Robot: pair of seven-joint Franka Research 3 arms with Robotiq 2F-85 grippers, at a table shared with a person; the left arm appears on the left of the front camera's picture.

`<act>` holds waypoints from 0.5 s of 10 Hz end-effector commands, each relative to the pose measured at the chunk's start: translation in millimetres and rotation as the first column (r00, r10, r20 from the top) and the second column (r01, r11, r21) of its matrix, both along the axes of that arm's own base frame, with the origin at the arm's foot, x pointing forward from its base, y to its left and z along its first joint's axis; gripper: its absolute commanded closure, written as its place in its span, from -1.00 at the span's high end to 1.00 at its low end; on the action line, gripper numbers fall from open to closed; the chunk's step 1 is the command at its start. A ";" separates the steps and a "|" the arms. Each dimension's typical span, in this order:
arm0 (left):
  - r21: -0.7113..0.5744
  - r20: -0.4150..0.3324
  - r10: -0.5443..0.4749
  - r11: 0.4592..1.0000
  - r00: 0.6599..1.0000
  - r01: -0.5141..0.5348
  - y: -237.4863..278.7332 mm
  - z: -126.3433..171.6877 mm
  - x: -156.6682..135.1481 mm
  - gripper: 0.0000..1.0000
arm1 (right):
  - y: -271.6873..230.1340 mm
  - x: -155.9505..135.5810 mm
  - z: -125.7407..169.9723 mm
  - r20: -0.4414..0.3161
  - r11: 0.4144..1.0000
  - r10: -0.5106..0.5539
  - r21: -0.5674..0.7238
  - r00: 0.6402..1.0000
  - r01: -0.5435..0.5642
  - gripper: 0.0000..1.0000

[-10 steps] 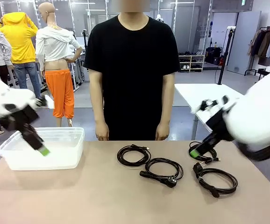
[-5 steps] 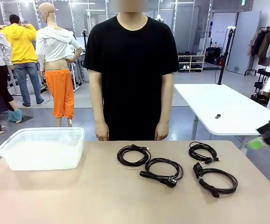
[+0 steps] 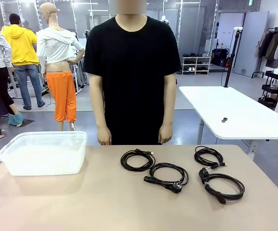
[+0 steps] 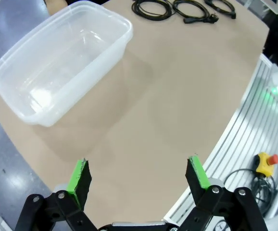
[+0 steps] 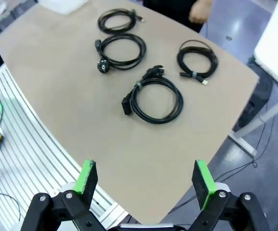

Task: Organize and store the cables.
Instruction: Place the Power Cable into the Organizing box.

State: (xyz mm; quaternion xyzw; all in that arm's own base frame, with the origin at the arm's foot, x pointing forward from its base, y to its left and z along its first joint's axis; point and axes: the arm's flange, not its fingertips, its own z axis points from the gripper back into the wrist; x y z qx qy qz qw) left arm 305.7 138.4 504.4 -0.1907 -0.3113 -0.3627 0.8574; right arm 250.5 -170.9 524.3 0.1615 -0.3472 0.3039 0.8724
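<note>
Both arms have left the front view since a second ago. The left gripper (image 4: 138, 168) and right gripper (image 5: 144, 171) hover high, fingers spread, empty. Four thin black coiled cables (image 3: 137, 169) lie well right of the clear plastic bin (image 3: 43, 166). They look light and floppy, so pinch across a coil's bundled strands.

Bright even overhead indoor light, soft faint shadows, sharp focus, wide-angle bending at wrist view edges
</note>
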 end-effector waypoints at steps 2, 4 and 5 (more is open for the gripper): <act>-0.015 -0.005 0.000 1.000 1.000 0.000 -1.9 -3.7 1.7 1.00 | 25.5 -13.0 -47.6 0.008 1.000 -0.006 0.029 1.000 0.005 1.00; -0.004 -0.004 0.014 1.000 1.000 -0.014 3.5 -1.9 -1.9 1.00 | -7.7 -2.2 -4.1 -0.003 1.000 -0.016 0.017 1.000 0.017 1.00; -0.004 -0.004 0.014 1.000 1.000 -0.014 3.5 -1.9 -1.9 1.00 | -7.7 -2.2 -4.1 -0.003 1.000 -0.016 0.017 1.000 0.017 1.00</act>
